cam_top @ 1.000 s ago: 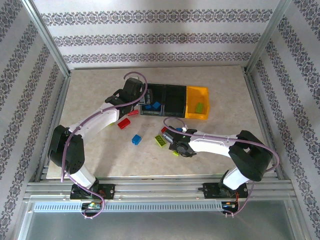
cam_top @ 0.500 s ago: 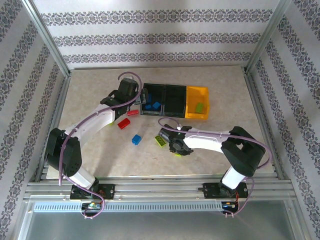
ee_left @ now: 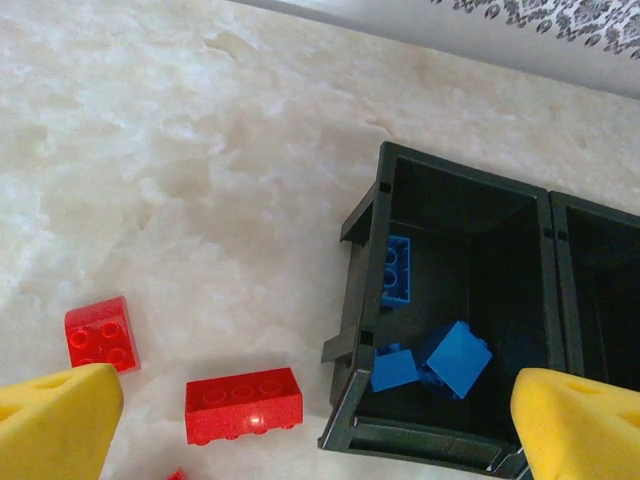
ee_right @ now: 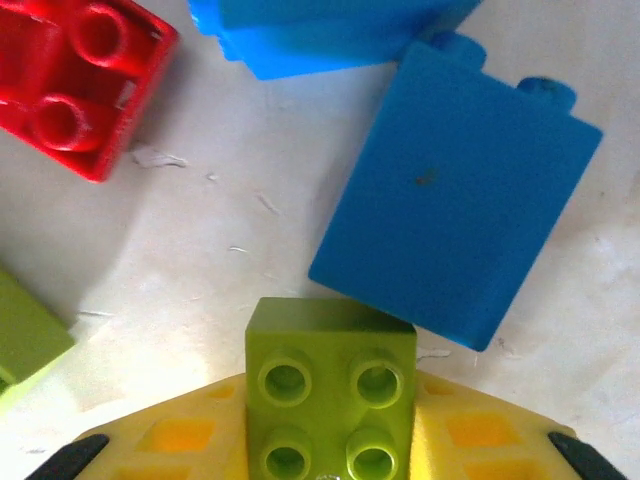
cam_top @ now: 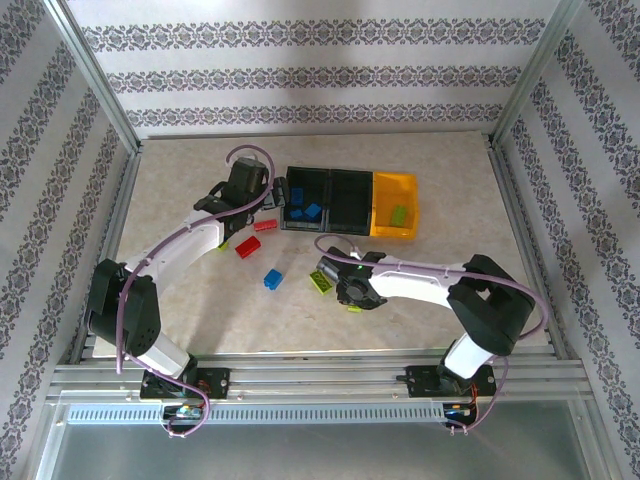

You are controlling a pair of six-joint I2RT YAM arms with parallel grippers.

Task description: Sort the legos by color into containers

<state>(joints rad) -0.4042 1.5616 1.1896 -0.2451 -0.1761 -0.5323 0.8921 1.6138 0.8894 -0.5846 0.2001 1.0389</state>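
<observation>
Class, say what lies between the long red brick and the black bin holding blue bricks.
Nothing: the left wrist view shows bare table between the long red brick and the black bin.

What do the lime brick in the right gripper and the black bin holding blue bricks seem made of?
The lime brick looks like hard moulded plastic, smooth, slightly glossy: crisp round studs, even colour. The black bin is probably rigid moulded plastic, semi-matte: thin walls, moulded ribs, faint sheen.

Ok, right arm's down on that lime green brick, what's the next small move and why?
Probably open the gripper again. The right gripper flanks the lime green brick on both sides, a blue brick lies close against it, and the yellow bin, with a green piece inside, is farther back.
</observation>
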